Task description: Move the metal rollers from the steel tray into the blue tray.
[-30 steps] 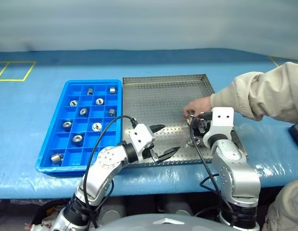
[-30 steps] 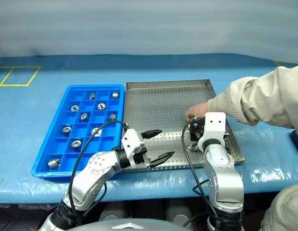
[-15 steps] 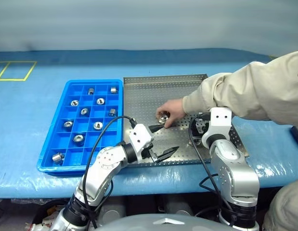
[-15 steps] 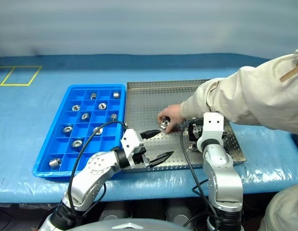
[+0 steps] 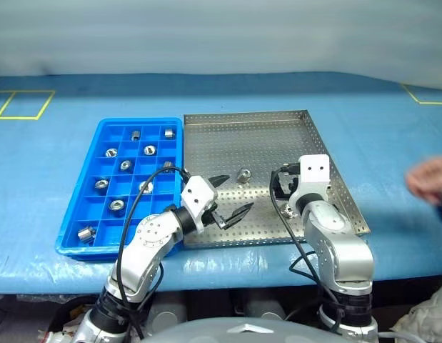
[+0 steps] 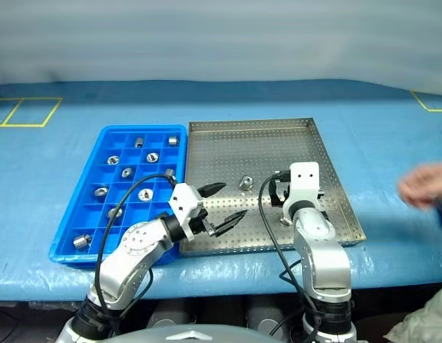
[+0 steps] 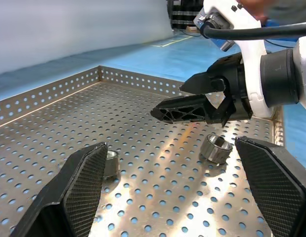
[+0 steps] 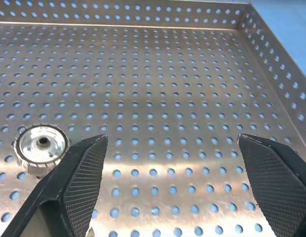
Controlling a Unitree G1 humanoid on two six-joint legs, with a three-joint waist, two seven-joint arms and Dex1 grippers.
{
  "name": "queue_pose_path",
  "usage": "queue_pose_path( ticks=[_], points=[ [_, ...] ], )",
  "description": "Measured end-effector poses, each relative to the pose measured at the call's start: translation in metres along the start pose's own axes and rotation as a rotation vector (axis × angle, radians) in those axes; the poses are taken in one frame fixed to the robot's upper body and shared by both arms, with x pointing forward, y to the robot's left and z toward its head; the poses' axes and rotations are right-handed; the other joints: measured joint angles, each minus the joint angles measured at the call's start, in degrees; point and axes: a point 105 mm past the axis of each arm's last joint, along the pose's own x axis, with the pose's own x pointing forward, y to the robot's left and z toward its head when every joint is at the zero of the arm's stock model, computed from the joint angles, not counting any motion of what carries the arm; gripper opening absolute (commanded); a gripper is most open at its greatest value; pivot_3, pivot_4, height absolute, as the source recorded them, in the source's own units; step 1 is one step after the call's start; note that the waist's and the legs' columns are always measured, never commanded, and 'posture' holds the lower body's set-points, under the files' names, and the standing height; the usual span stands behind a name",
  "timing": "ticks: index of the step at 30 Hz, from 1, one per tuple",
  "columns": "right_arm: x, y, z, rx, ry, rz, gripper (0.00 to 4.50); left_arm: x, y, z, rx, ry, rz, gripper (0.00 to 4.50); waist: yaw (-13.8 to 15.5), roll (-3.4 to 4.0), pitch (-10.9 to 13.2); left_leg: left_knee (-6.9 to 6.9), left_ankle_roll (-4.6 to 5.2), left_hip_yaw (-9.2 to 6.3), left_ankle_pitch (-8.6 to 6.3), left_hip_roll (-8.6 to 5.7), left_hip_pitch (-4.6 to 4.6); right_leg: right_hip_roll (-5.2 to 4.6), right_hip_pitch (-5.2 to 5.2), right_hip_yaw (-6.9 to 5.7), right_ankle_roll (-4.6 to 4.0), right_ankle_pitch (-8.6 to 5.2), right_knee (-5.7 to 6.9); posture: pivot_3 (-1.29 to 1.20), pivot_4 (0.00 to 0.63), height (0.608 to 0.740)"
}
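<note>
The person's arm, which half a second ago reached over the steel tray (image 5: 278, 136) holding a roller, has drawn back; only a blurred hand (image 5: 428, 180) remains at the right edge, well apart from both pincers, and one roller (image 5: 243, 174) now stands on the tray where the hand had been.

In the left eye view, the left pincer (image 5: 230, 196) hovers over the near left part of the steel tray with its two black fingers spread wide and nothing between them. The lone roller lies just beyond and to the right of its upper fingertip. The right pincer (image 5: 282, 191) sits over the near right part of the tray, also released and empty. The blue tray (image 5: 71, 232) lies to the left of the left pincer, touching the steel tray's side, with ten rollers (image 5: 117, 206) in separate compartments on the blue-covered bench (image 5: 49, 164).

In the right eye view, a second roller (image 6: 284, 221) shows on the steel tray close below the right pincer.

In the left wrist view, the left pincer's fingers (image 7: 73, 192) stand wide apart; one roller (image 7: 111, 164) lies beside the nearer finger, another (image 7: 215, 148) sits under the right pincer's open tips (image 7: 185, 106).

In the right wrist view, the right pincer's fingers (image 8: 81, 168) are spread, with a roller (image 8: 41, 147) lying just outside one finger.
</note>
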Motion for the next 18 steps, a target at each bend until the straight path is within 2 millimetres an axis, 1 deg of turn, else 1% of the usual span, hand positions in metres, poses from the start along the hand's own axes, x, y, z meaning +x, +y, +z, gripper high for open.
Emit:
queue_pose_path(
  ticks=[3,6,12,16,18],
  points=[
    [0.007,0.003,0.004,-0.002,-0.011,0.009,4.44,-0.001,0.002,-0.001,-0.002,0.001,0.013,4.5,0.8,0.0,0.0,-0.05,0.0,0.04,0.0,0.0,0.0,0.01,-0.01,-0.02,0.0,0.0,-0.02,0.15,0.15,0.74],
    [0.014,0.006,0.003,-0.007,-0.007,0.02,4.44,-0.002,0.002,-0.002,-0.007,0.007,0.019,4.5,1.4,0.0,0.0,-0.1,0.0,0.06,0.0,0.0,-0.03,0.01,-0.02,-0.03,0.0,0.0,-0.08,0.17,0.15,0.74],
    [0.024,0.013,-0.009,-0.014,0.029,0.049,4.44,-0.004,0.003,-0.005,-0.007,0.018,0.022,4.5,1.9,0.01,0.0,-0.11,0.01,0.08,-0.01,0.0,-0.04,0.01,-0.03,-0.02,0.0,0.01,-0.13,0.18,0.15,0.74],
    [0.026,0.021,-0.005,-0.006,0.013,0.074,4.44,-0.006,0.004,-0.006,-0.001,0.027,0.021,4.5,2.0,0.01,0.0,-0.12,0.01,0.07,-0.01,0.01,-0.04,0.01,-0.03,-0.03,0.0,0.01,-0.13,0.18,0.15,0.74],
    [0.027,0.028,0.0,0.003,-0.009,0.096,4.44,-0.006,0.004,-0.007,-0.001,0.028,0.021,4.5,2.0,0.01,0.0,-0.12,0.01,0.07,-0.01,0.01,-0.04,0.01,-0.03,-0.03,0.0,0.01,-0.13,0.18,0.15,0.74]
  ],
)
